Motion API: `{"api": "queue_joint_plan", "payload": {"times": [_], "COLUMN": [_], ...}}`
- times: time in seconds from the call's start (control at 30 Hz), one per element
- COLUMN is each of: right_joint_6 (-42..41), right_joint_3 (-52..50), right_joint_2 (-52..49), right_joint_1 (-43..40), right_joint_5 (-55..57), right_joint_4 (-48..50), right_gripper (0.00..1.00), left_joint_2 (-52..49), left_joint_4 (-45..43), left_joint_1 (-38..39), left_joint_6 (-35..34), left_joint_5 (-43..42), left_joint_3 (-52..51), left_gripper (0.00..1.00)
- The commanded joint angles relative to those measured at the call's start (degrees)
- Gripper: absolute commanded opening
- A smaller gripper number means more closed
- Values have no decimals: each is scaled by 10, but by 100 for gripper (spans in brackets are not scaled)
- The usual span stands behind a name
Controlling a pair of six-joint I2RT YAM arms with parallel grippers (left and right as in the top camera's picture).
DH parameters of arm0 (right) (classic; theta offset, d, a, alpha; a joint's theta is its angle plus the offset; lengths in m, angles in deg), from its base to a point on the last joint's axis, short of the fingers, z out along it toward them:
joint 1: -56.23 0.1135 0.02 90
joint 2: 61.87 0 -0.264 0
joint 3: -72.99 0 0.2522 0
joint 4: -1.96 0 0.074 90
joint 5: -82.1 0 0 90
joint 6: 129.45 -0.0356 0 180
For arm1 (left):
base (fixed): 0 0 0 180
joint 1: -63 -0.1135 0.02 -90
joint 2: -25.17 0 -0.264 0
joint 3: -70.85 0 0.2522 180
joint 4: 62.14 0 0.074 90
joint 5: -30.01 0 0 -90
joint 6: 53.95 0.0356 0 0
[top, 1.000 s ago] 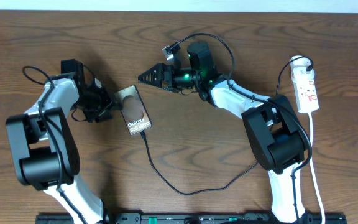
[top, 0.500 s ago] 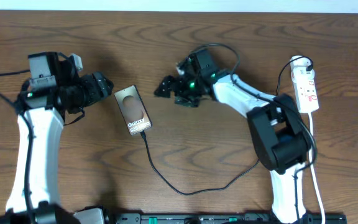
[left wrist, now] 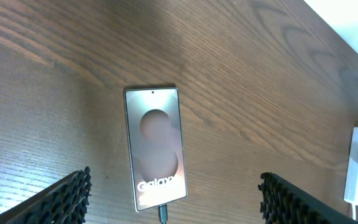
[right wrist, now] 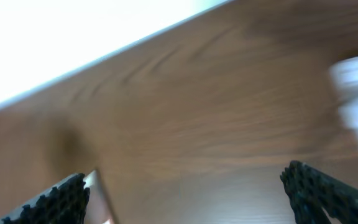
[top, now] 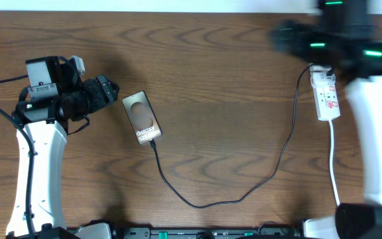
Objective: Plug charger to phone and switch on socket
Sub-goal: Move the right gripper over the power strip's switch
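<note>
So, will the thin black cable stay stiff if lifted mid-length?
Probably not: the thin black cable lies in a loose curve, so it likely sags. It seems plugged into the flat brown phone, so pulling may drag that phone along the wooden table.

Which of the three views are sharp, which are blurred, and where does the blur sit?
Overhead: phone and charger sharp, right arm smeared at top right. Left wrist: crisp throughout, phone lettering legible. Right wrist: blurred except for the gripper fingers, power strip a white smear, washed-out glare at top left.
</note>
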Motion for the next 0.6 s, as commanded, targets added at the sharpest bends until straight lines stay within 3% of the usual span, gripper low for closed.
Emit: {"api": "queue_joint_plan", "payload": {"times": [0.0,0.1,0.23,0.47,0.57], "right_joint_6": [91,161,239,390,400], "right_joint_3": [7,7,7,8,9], "right_joint_2": [-2,-29,-80,-194,-245], "right_joint_1": [-141,-260,-328,-340,-325], "right_joint_5": [-61,-111,-153,-207,-196], "right_joint_4": [-38,-76,-104,-113,-84], "right_gripper": [99,99,99,99,99], "left_joint_2": [5,4,2,1,-6], "left_joint_4": [-1,-1,-1,-1,2], "left_joint_1": [2,2,2,2,2], "left_joint_6": [-2,-2,-2,-2,0], "left_joint_5": [2,3,3,3,3], "left_joint_3": [5,5,5,5,5], "left_gripper": [85,86,86,86,90]}}
